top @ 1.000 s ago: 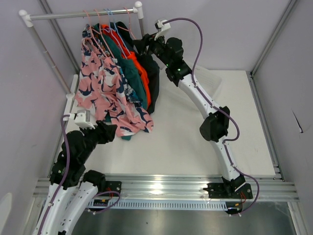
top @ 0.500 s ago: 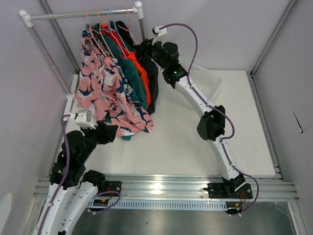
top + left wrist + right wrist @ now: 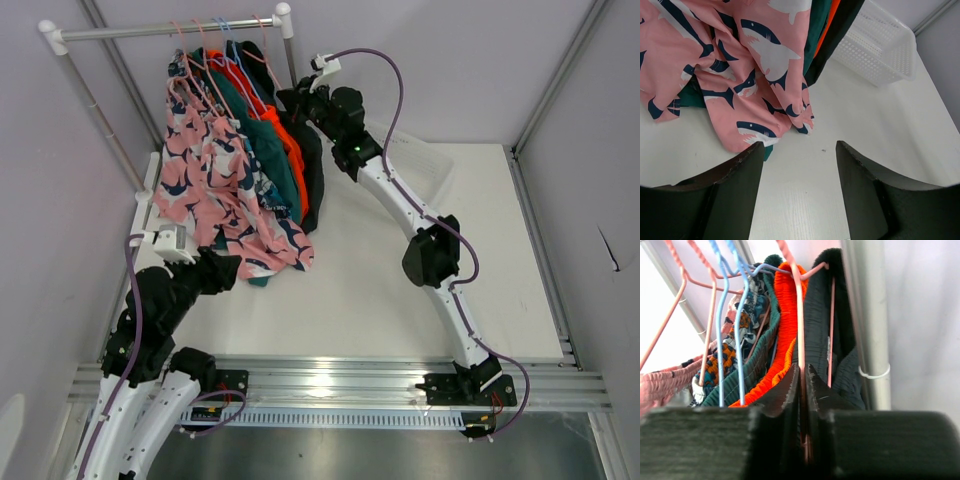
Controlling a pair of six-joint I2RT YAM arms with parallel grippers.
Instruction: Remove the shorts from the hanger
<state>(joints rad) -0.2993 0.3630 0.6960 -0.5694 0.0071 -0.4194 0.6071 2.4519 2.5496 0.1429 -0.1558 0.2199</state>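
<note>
Shorts (image 3: 240,170), soft and light, hang bunched from the rail (image 3: 165,30) as our right tool (image 3: 803,377) pinches a pink hanger wire (image 3: 799,315), left tool (image 3: 799,150) gaping; we would grip the limp cloth's waistband (image 3: 817,325).

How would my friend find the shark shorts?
Find the metal rail at the back left of the table. The shark shorts hang nearest its left end. Only they are pink with navy-and-white sharks; the others are plain or darker.
</note>
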